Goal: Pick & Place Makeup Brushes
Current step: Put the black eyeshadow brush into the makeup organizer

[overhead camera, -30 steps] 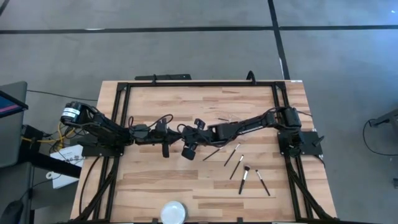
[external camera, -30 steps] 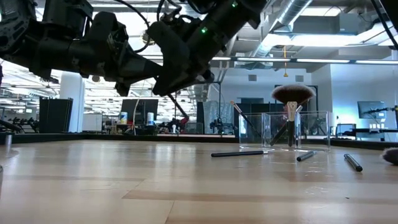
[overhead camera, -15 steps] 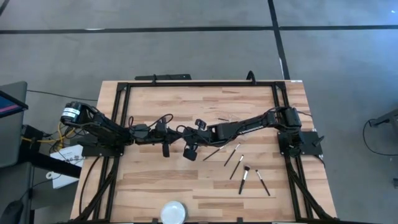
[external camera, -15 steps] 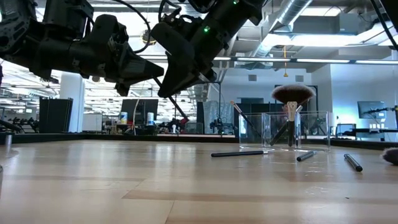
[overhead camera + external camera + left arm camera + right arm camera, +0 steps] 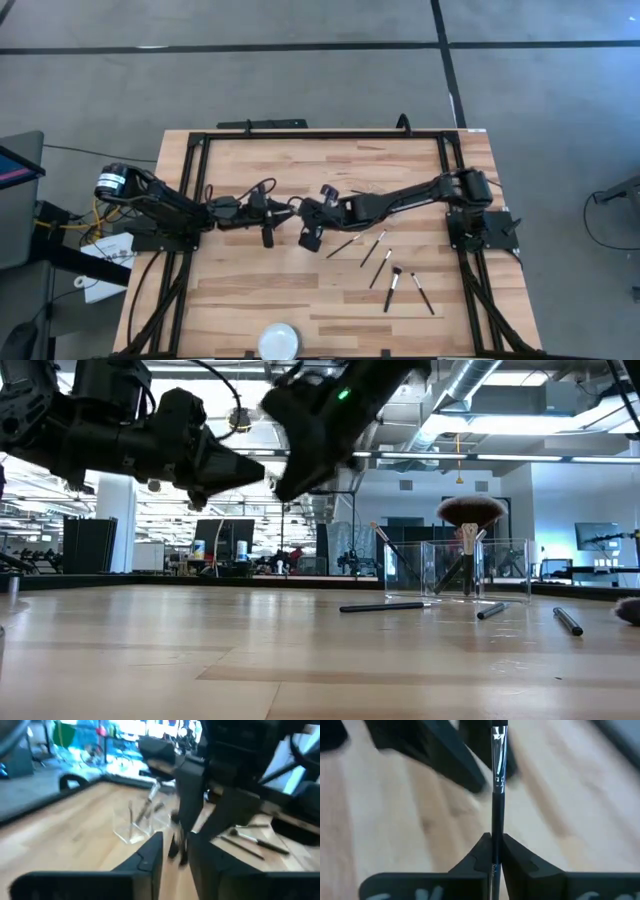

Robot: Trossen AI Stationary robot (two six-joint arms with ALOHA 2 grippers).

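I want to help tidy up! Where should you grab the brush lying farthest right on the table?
Grab that brush at the middle of its handle, coming straight down from above with the fingers across its thin width. It lies flat on the table with bare wood on both sides there. The right gripper is busy holding another brush.

Round white dish (image 5: 279, 341) at the wooden table's (image 5: 250, 310) near edge; clear plastic holder (image 5: 462, 570) farther back
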